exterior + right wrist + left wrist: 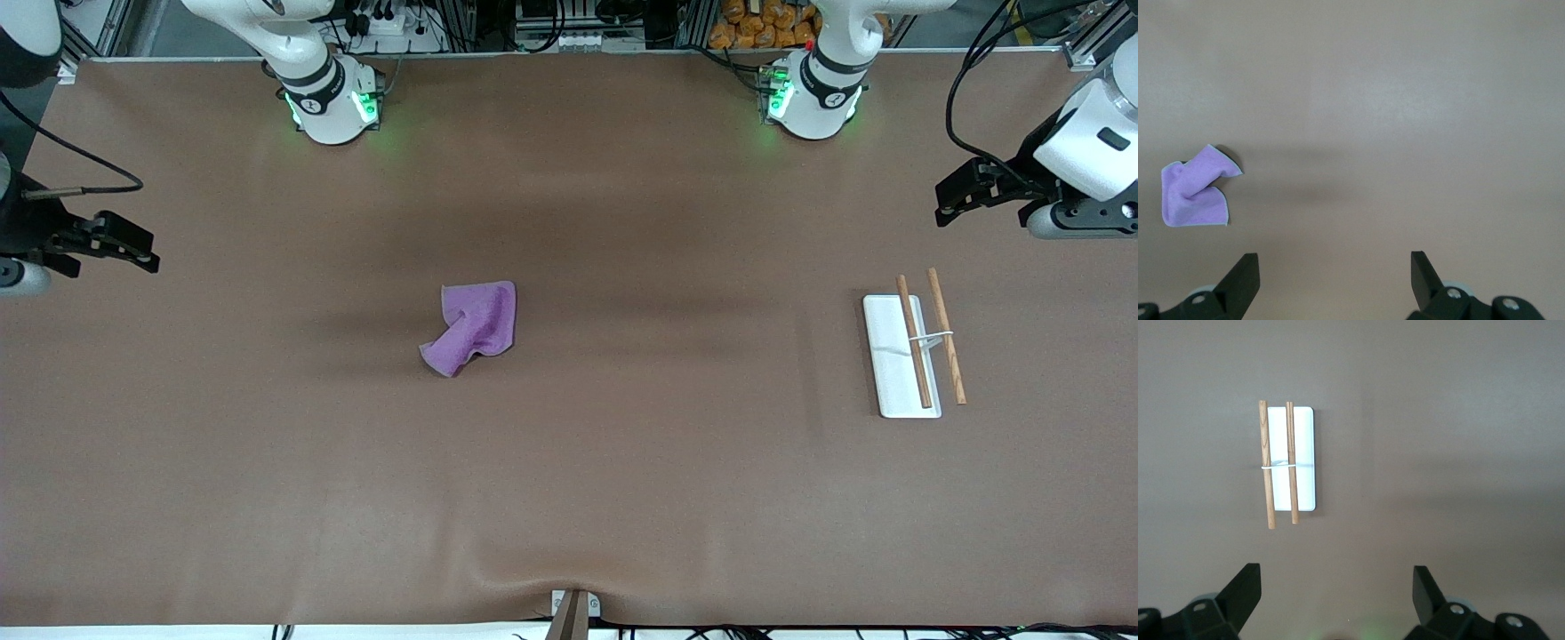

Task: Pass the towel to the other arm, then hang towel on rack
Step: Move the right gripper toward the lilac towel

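Note:
The purple towel [472, 325] [1196, 189] lies crumpled on the brown table, near its middle and somewhat toward the right arm's end. The rack [916, 349] [1289, 463], a white base with two brown rods joined by a wire, lies flat toward the left arm's end. My right gripper [133, 244] [1335, 267] hangs open and empty over the table's edge at the right arm's end, well away from the towel. My left gripper [956, 197] [1337, 579] hangs open and empty over the left arm's end, a short way from the rack.
Both arm bases [331, 105] [811, 100] stand along the table's edge farthest from the front camera. A small bracket [574, 608] sits at the table's nearest edge. The brown cloth ripples slightly there.

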You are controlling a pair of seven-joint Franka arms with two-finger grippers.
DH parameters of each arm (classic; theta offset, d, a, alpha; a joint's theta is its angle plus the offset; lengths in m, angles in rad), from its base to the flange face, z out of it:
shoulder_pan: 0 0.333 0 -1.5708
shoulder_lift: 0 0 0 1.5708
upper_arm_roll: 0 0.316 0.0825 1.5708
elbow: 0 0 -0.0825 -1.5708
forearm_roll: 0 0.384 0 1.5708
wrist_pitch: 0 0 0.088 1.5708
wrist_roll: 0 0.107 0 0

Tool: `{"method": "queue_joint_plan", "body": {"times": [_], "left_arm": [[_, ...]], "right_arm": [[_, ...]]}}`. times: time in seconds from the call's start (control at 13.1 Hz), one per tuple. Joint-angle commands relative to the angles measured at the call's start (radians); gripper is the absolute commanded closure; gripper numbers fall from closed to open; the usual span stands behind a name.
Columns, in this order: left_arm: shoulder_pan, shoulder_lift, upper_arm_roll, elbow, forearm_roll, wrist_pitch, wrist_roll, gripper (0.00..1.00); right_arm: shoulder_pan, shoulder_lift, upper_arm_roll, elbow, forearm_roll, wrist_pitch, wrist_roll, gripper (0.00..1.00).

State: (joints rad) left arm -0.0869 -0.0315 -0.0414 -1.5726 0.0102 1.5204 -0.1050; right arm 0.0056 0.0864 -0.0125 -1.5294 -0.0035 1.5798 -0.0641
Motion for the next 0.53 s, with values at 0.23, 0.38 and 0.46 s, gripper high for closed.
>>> {"method": "queue_joint_plan", "body": {"times": [0.23,0.38,0.46], "left_arm": [[-0.008,-0.033,0.011,-0.015,-0.015,-0.020,-0.004,0.00],[-0.008,-0.037,0.009,-0.021,-0.015,-0.020,-0.005,0.00],[-0.008,-0.042,0.009,-0.021,-0.015,-0.020,-0.005,0.00]], "right_arm": [[-0.016,0.156,0.011,0.031,-0.004,0.060,-0.006,0.00],[-0.004,0.156,0.011,0.029,-0.001,0.057,0.007,0.00],[-0.001,0.156,0.012,0.028,0.003,0.062,0.010,0.00]]}}
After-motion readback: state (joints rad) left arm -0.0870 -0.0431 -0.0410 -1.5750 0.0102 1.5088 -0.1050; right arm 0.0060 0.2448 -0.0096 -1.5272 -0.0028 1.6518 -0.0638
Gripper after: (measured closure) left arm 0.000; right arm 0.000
